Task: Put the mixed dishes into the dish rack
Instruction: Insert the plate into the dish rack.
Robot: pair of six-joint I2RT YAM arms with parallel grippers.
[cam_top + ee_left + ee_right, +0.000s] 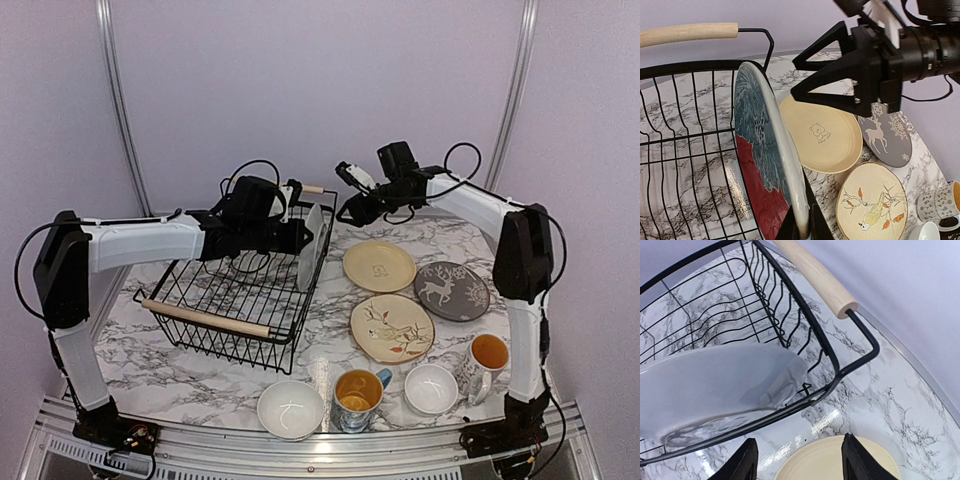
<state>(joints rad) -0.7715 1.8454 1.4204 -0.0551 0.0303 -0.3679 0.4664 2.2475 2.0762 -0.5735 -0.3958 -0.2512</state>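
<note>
Your left gripper (802, 225) was pinched tight on the edge of the teal-and-red plate (760, 150). That plate stood upright just inside the right wall of the dish rack (238, 350). Your right gripper (795, 77) hung empty with its jaws spread, just outside that same wall and above the pale yellow plate (379, 265). Right of the rack lay the bird plate (391, 327) and the reindeer plate (451, 290). In front of the rack sat a white bowl (290, 408), a mug (357, 397), a second bowl (431, 388) and a second mug (485, 360).

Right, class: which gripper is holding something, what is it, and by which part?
The left gripper pinches a teal-and-red plate by its rim, standing it on edge at the dish rack. The right gripper is open and empty.
</note>
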